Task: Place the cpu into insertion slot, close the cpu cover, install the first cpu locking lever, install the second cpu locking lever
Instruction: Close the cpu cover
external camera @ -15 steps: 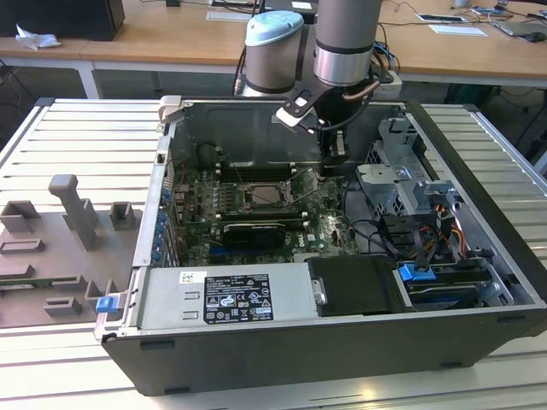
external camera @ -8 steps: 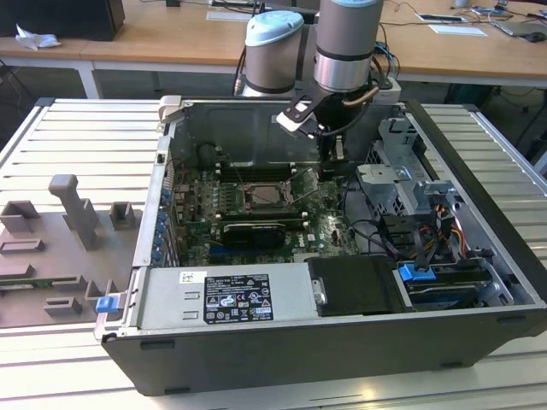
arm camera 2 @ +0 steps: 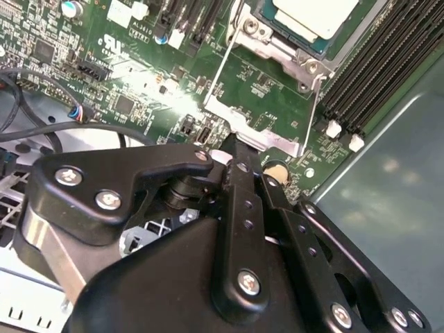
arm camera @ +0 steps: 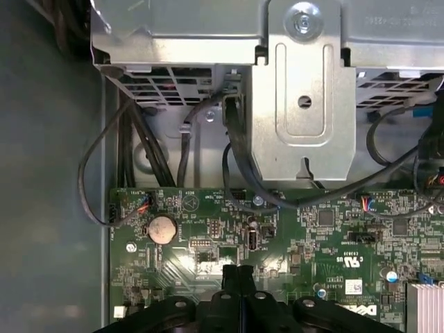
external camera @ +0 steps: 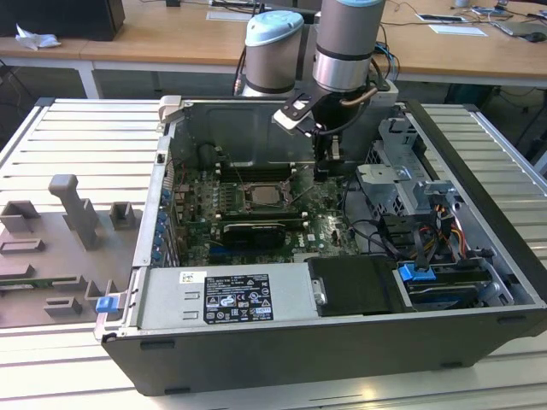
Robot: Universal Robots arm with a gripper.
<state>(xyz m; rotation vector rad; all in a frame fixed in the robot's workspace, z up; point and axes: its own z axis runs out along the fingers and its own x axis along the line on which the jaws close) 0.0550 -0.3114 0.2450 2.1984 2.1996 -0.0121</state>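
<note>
Beige-silver, that cpu: where does it lie?

Flat in its socket on the board, as the second wrist view has it. In the exterior view it sits well inside the case, at.

How would it handle?

Light, stiff and thin, I judge, and fragile on its contact side. Take it by two opposite edges, never by the face. It looks seated, though, so the cover matters more.

And that one?

Thin springy metal frame, hinged along one edge. It seems tilted up off the socket, with board showing through its cut-out, but I cannot be sure. The free edge, opposite the hinge, is the place to bear on it. Bare sheet metal is likely slippery under a fingertip.

Jaws?

Pressed together and pinching nothing: in the first wrist view the fingers meet along one seam. The gripper has its tip just beside the cover's free edge. Touching or not, I cannot tell.
</note>
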